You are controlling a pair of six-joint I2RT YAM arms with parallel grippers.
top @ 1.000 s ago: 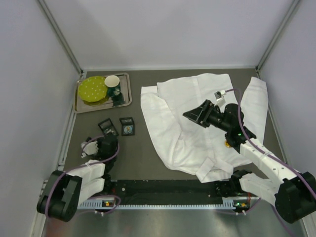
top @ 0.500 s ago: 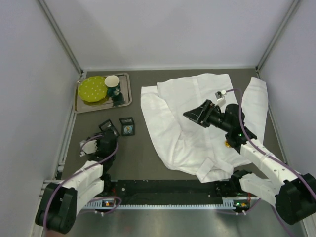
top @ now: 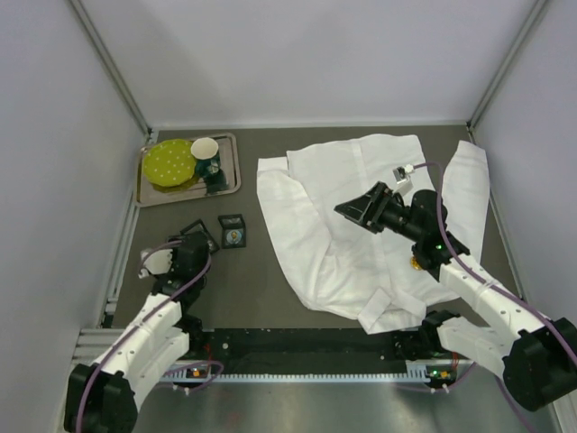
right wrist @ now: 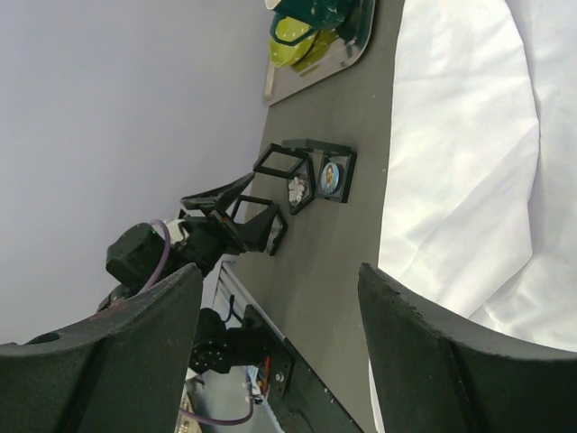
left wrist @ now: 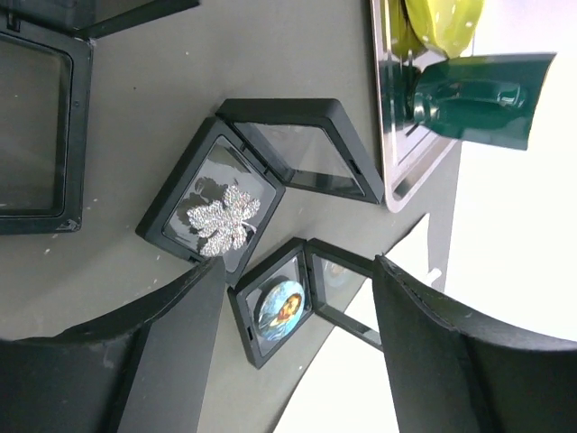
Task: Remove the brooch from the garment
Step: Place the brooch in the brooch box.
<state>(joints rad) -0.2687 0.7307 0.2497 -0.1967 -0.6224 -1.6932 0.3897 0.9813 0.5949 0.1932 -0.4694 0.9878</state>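
My left gripper (left wrist: 297, 271) has just spread its fingers wide and holds nothing. The leaf brooch (left wrist: 223, 215) lies in its open case (left wrist: 160, 233) near the left edge of the worktop (top: 257, 289), well apart from the garment (top: 306, 234). My right gripper (right wrist: 279, 271) is wide and empty above the garment. Removal appears incomplete.

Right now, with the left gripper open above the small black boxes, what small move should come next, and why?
Probably lift the left gripper straight up and away. Its jaws are open and empty, and the silver leaf brooch already lies in its open box. The right gripper hangs open over the shirt, holding nothing.
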